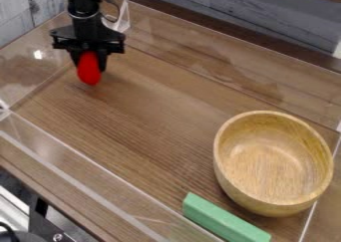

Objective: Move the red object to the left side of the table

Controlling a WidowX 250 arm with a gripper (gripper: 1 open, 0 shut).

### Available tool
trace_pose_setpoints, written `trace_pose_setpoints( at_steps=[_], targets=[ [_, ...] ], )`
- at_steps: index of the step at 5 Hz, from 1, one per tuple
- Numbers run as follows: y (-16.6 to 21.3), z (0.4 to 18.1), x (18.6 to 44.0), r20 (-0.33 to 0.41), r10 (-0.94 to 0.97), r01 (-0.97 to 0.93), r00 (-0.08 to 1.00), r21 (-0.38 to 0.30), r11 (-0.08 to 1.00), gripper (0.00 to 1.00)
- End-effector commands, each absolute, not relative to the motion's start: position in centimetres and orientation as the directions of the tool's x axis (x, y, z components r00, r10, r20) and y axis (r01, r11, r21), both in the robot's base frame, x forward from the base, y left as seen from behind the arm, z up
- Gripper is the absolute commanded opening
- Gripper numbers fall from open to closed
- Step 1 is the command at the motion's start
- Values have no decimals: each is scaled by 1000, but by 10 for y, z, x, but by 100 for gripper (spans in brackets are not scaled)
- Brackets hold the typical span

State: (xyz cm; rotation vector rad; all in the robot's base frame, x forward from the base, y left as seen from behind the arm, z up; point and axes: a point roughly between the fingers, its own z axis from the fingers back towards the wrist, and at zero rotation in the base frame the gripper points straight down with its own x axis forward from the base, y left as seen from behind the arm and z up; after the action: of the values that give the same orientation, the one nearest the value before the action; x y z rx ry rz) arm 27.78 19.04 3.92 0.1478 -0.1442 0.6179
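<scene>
One camera view, looking down across a brown wood-grain counter (147,117) edged by low clear acrylic walls (80,181). Nearest, at the bottom right: a flat green block (229,222), lying at a slant just beside the near wall. Just behind it, close but apparently not touching: a round light wooden bowl (274,162), upright, nothing visible inside. Beyond that, a wide bare stretch of wood grain running toward the far left. At the upper left, well apart from bowl and block: a black pincer (88,59) hanging from a dark arm (86,7), pointing almost straight down. Pressed together on a small bright-red object (88,69), rounded, its lower half showing below the black fingers (107,47), its top hidden between them. Red object low over the left part of the counter, near the left acrylic wall; touching the wood or not, impossible to tell. Farthest back: a pale planked wall (253,7) behind the rear acrylic edge.
</scene>
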Motion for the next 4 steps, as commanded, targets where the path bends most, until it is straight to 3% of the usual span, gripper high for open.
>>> trace_pose_setpoints(
  at_steps=[1, 4],
  targets=[
    [198, 53, 276, 212, 591, -619, 778, 96, 780, 0],
    [183, 58, 274, 146, 595, -611, 790, 98, 786, 0]
  ],
)
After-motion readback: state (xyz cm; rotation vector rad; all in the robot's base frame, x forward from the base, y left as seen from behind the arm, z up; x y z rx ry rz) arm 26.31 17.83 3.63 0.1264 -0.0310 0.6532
